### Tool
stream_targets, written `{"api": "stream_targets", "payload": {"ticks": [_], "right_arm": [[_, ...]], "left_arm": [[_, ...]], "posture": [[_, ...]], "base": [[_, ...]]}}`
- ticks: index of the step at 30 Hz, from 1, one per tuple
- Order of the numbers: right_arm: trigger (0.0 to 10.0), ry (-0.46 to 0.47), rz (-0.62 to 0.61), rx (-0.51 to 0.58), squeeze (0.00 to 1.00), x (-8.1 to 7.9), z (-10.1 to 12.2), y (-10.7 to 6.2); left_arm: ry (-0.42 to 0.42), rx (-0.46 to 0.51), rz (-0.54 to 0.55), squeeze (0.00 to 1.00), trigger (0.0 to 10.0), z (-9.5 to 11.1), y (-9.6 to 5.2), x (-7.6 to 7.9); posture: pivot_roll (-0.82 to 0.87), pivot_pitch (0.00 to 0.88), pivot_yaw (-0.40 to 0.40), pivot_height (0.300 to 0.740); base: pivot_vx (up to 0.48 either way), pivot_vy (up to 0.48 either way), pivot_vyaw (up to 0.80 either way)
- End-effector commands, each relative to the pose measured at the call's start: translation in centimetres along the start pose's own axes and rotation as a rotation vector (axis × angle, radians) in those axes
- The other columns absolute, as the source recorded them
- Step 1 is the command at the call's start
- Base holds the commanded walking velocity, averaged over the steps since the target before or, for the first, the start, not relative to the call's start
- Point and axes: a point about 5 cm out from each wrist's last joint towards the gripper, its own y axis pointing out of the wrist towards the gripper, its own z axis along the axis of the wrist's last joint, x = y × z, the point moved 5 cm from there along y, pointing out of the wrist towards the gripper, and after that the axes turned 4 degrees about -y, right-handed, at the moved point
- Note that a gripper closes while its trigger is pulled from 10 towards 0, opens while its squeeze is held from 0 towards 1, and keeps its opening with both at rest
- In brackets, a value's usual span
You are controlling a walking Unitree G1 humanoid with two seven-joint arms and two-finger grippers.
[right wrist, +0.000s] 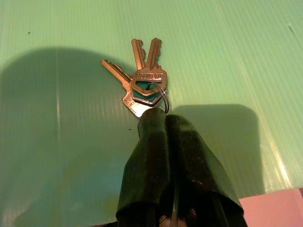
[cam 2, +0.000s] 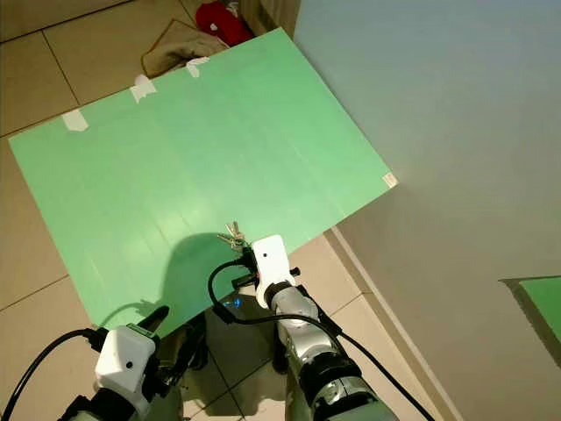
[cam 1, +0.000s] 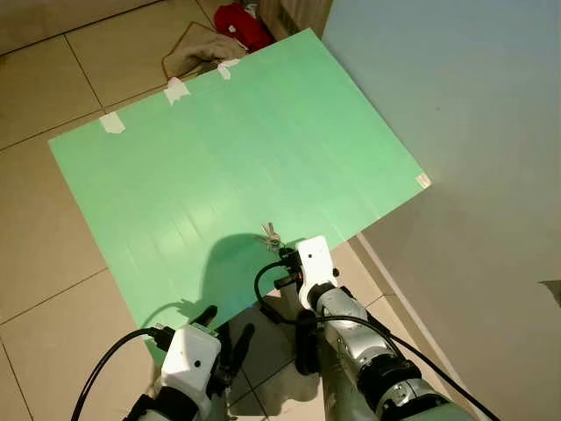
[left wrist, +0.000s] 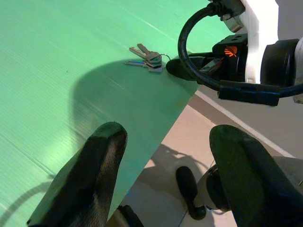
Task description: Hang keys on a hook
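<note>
**On the green sheet: key pickup**

Right gripper (right wrist: 163, 116) has its fingers pressed together on the ring of the keys (right wrist: 142, 82), which lie flat near the sheet (cam 1: 219, 158) edge. Left gripper (left wrist: 165, 156) spread, empty. Next: lift, find hook.

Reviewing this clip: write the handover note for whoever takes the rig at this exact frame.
Right gripper: fingers pressed together at the ring of the keys, which lie on the green sheet on the table, near its edge; whether they are pinched or lifted is not clear.
Left gripper: open, empty, raised over the sheet's edge.
Done: right arm has reached the keys.
Left: secure the grip, lift, find a hook, hang them. No hook located so far.
</note>
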Motion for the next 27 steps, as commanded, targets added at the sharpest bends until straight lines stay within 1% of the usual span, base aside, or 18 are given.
{"api": "stream_targets", "payload": {"ticks": [1,3,5,6,7,8,10,13,14,15,16,17,20,22,24,25,26,27], "right_arm": [[0.0,0.028,0.004,-0.026,0.00,-0.6,-1.3,-0.5],[0.0,0.028,0.002,-0.013,0.00,-0.5,-1.0,-0.5],[0.0,0.027,-0.007,0.041,0.00,0.1,0.3,-0.4],[0.0,0.027,-0.007,0.041,0.00,0.1,0.3,-0.4],[0.0,0.022,-0.024,0.110,0.00,1.4,2.1,-0.4],[0.0,0.019,-0.029,0.131,0.00,1.9,2.8,-0.3],[0.0,0.019,-0.029,0.131,0.00,1.9,2.8,-0.3],[0.0,-0.006,-0.048,0.169,0.00,3.9,4.7,-0.5],[0.0,-0.006,-0.048,0.169,0.00,3.9,4.7,-0.5],[1.5,-0.005,-0.066,0.143,0.00,4.8,4.5,-0.6],[1.5,-0.005,-0.066,0.143,0.00,4.8,4.5,-0.6],[10.0,0.009,-0.068,0.122,1.00,4.9,3.9,-0.7],[10.0,0.033,-0.063,0.082,1.00,4.8,2.4,-1.0],[10.0,0.036,-0.050,0.055,1.00,4.3,1.3,-1.2],[10.0,0.040,-0.017,0.036,1.00,3.7,0.5,-1.4],[10.0,0.040,-0.017,0.036,1.00,3.7,0.5,-1.4],[10.0,0.041,0.030,0.018,1.00,2.9,-0.2,-1.5],[10.0,0.038,0.047,0.014,1.00,2.7,-0.3,-1.5]], "left_arm": [[-0.010,-0.028,-0.008,0.00,10.0,-0.5,-0.4,0.4],[-0.010,-0.028,-0.009,0.00,10.0,-0.6,-0.3,0.4],[-0.011,-0.023,-0.011,0.00,10.0,-0.6,0.0,0.4],[-0.011,-0.023,-0.011,0.00,10.0,-0.6,0.0,0.4],[-0.012,-0.011,-0.014,0.00,10.0,-0.6,0.7,0.5],[-0.012,-0.005,-0.016,0.00,10.0,-0.6,1.1,0.5],[-0.012,-0.005,-0.016,0.00,10.0,-0.6,1.1,0.5],[-0.010,0.036,-0.028,0.00,10.0,0.0,2.9,0.4],[-0.010,0.036,-0.028,0.00,10.0,0.0,2.9,0.4],[-0.007,0.051,-0.036,0.00,10.0,0.3,3.8,0.4],[-0.007,0.051,-0.036,0.00,10.0,0.3,3.8,0.4],[-0.004,0.054,-0.041,0.00,10.0,0.3,4.1,0.3],[0.002,0.059,-0.047,0.00,10.0,0.5,4.3,0.3],[-0.001,0.058,-0.044,0.00,10.0,0.5,4.1,0.3],[-0.004,0.048,-0.042,0.00,10.0,0.3,3.5,0.4],[-0.004,0.048,-0.042,0.00,10.0,0.3,3.5,0.4],[-0.010,0.026,-0.052,0.00,10.0,-0.4,2.7,0.7],[-0.010,0.018,-0.062,0.00,10.0,-0.6,2.4,0.9]], "posture": [[0.19,0.482,-0.120,0.740],[0.19,0.479,-0.120,0.740],[0.18,0.467,-0.125,0.740],[0.18,0.467,-0.125,0.740],[0.17,0.437,-0.133,0.740],[0.16,0.415,-0.138,0.740],[0.16,0.415,-0.138,0.740],[0.12,0.350,-0.147,0.740],[0.12,0.350,-0.147,0.740],[0.11,0.340,-0.147,0.740],[0.11,0.340,-0.147,0.740],[0.10,0.335,-0.144,0.740],[0.11,0.348,-0.137,0.740],[0.12,0.355,-0.135,0.740],[0.14,0.365,-0.128,0.740],[0.14,0.365,-0.128,0.740],[0.15,0.368,-0.122,0.740],[0.15,0.368,-0.122,0.740]], "base": [[0.000,0.000,0.00],[0.000,0.000,0.00],[0.000,0.000,0.00],[0.000,0.000,0.00],[0.000,0.000,0.00],[0.000,0.000,0.00],[0.000,0.000,0.00],[0.000,0.000,0.00],[0.000,0.000,0.00],[0.000,0.000,0.00],[0.000,0.000,0.00],[0.000,0.000,0.00],[0.000,0.000,0.00],[0.000,0.000,0.00],[0.000,0.000,0.00],[0.000,0.000,0.00],[0.000,0.000,0.00],[0.000,0.000,0.00]]}}
